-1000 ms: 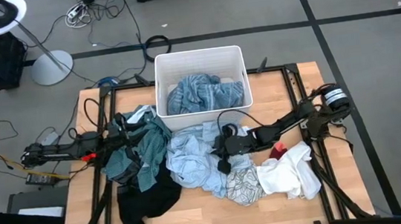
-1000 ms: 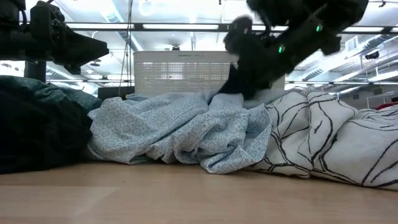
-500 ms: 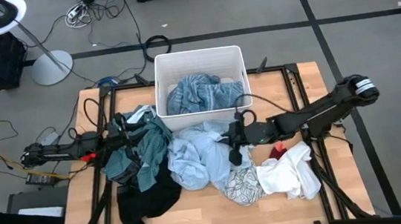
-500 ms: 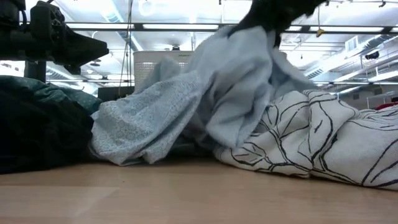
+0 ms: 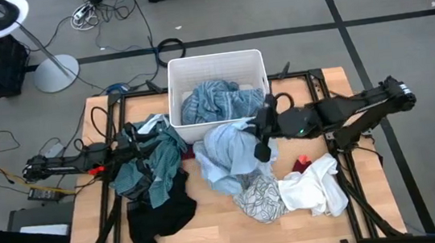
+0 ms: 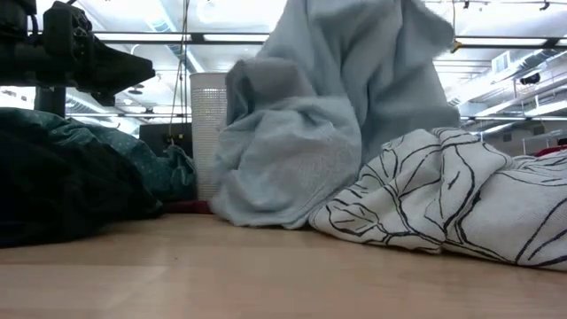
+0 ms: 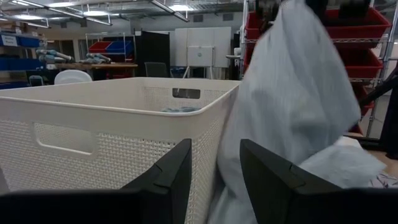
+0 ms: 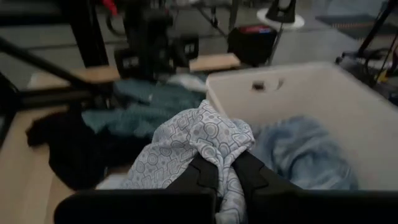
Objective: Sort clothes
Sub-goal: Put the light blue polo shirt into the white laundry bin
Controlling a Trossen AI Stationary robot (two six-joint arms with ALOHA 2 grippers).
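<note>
Wooden counter [image 5: 212, 219] carries scattered clothes; right hand [image 5: 262, 125] pinches the pale blue patterned shirt [image 5: 229, 154], lifted at the white bin's [image 5: 215, 60] five o'clock corner. Left hand [image 5: 131, 143], spread, waits at nine o'clock.

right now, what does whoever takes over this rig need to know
Right gripper: shut on the pale blue patterned garment, lifted at the white bin's front wall.
Left gripper: open, holding nothing, over the teal plaid shirt.
Done: a blue-grey striped shirt lies in the bin.
Left: black garment, black-lined white piece, white garment and small red piece on the table.
</note>
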